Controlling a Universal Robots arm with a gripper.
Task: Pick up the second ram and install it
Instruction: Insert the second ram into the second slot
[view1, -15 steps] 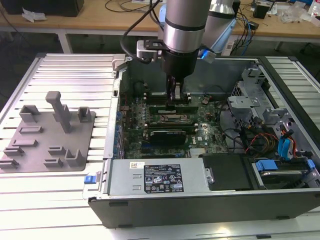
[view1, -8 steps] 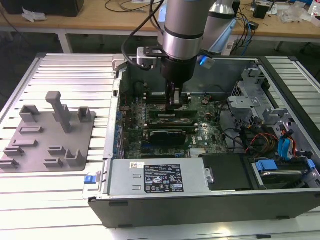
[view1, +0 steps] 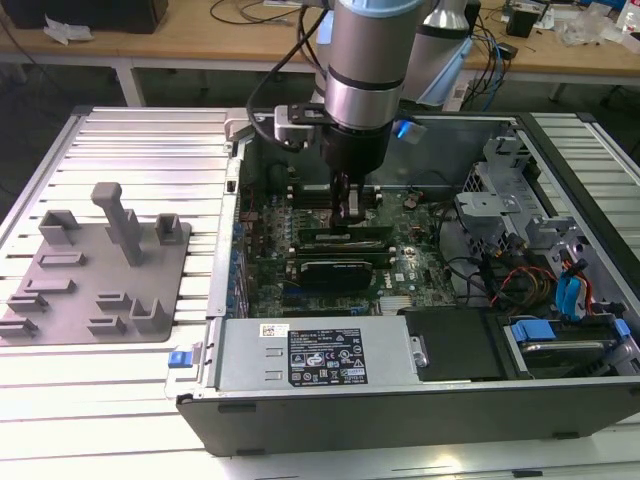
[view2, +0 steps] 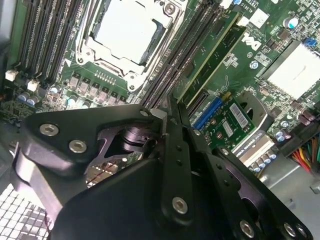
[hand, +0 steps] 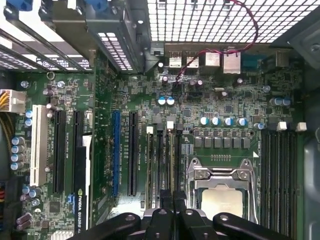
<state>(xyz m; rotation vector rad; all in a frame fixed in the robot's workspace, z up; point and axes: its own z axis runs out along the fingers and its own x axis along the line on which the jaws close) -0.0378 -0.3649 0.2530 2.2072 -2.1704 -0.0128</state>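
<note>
The second ram (view2: 210, 55), a long thin green stick, is held on edge just above a memory slot of the motherboard (view1: 400, 275) inside the open computer case. In the exterior view it is the green strip (view1: 345, 237) just under the arm. My gripper (view1: 351, 212) reaches straight down into the case. Its black fingers are shut together with the green stick between them in both wrist views (view2: 170, 112) (hand: 172, 202). The tips are at the middle of the green stick.
A black graphics card (view1: 335, 270) lies just in front of the slots. The processor socket (view2: 125, 30) (hand: 222, 190) sits beside them. A grey fixture plate (view1: 90, 270) with posts lies at the exterior view's left. Drive cage (view1: 500, 200) and cables crowd the right.
</note>
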